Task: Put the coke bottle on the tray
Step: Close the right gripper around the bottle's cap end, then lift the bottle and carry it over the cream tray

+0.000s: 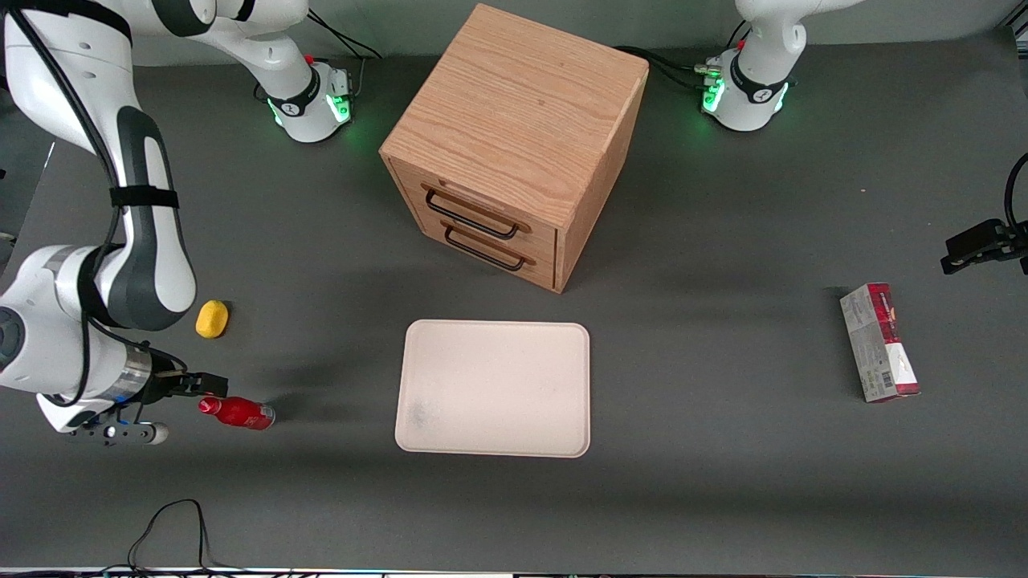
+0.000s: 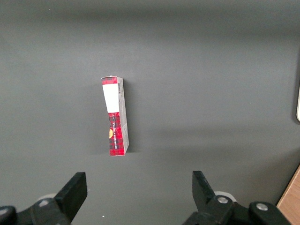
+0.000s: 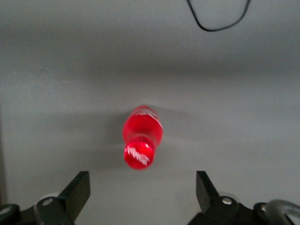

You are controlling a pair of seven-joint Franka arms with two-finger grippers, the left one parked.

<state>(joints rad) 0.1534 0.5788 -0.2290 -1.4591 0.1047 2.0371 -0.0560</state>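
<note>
One worry: the coke bottle (image 1: 238, 412) stands upright on the table, well apart from the tray (image 1: 494, 388). I hold the gripper (image 3: 140, 194) at its cap end, fingers spread wide — a glossy round body could tip or squirt out.

- The right arm reaches down from its base, elbow bent, with the forearm and wrist low over the tabletop at the working arm's end.
- The wrist is turned so the claw (image 1: 189, 385) points almost straight down, and sits low, close to the tabletop.
- In the wrist view the claw (image 3: 143, 190) has its two dark fingers (image 3: 77, 190) spread wide apart, with nothing held between them.
</note>
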